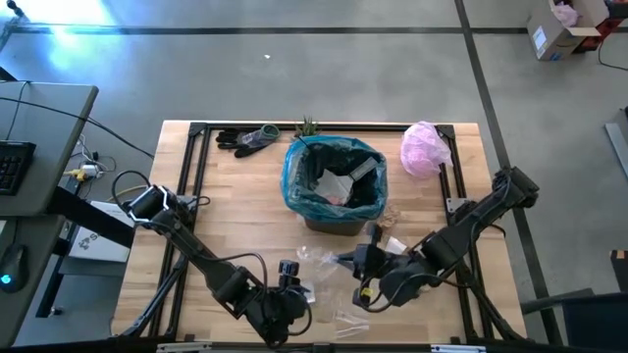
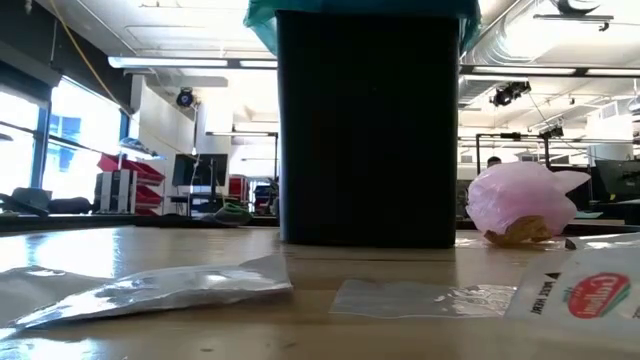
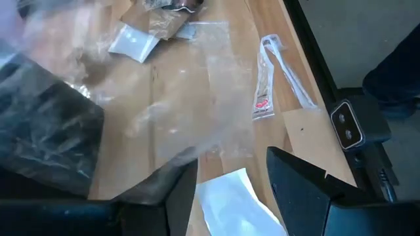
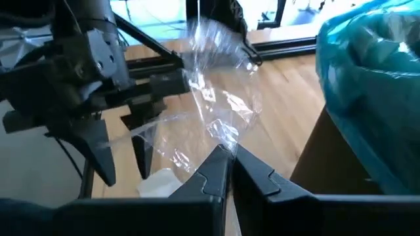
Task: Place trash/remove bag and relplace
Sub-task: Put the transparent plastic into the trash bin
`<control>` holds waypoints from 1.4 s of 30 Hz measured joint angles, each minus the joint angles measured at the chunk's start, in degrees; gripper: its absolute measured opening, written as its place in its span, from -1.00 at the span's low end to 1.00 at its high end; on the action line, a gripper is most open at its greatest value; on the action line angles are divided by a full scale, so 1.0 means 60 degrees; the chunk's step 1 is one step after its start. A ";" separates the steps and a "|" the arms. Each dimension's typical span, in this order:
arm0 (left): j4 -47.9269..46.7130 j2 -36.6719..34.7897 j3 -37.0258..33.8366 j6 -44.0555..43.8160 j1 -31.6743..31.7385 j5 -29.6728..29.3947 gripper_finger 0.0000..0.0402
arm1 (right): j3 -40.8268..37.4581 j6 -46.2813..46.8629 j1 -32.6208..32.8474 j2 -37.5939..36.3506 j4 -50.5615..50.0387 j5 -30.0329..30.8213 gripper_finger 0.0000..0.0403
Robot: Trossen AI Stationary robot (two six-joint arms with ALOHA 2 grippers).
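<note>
Pinching a clear plastic wrapper (image 4: 216,108), the right gripper (image 4: 228,156) is lifting it beside the bin's bag (image 4: 367,78); the left gripper (image 3: 226,177) is hanging spread over a white paper scrap (image 3: 233,203).

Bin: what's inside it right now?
The bin is lined with the teal bag. Pale crumpled scraps and a grey wrapper lie on top; anything beneath them, and the bin's bottom, is covered.
</note>
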 joint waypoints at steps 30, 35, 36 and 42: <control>-0.0106 -0.0007 0.0000 -0.0160 -0.0288 -0.0432 -0.18 | -0.0849 0.2992 -0.0098 0.2390 -0.0652 -0.1361 -0.53; -0.0106 -0.0007 0.0000 -0.0166 -0.0288 -0.0428 -0.18 | -0.0846 0.2900 -0.0091 0.2390 -0.0674 -0.1326 -0.68; -0.0106 -0.0007 0.0000 -0.0177 -0.0288 -0.0432 -0.18 | -0.0845 0.2903 -0.0095 0.2390 -0.0674 -0.1330 -0.77; -0.0105 -0.0007 0.0000 -0.0178 -0.0288 -0.0425 -0.18 | -0.0845 0.3017 -0.0113 0.2390 -0.0643 -0.1743 -0.85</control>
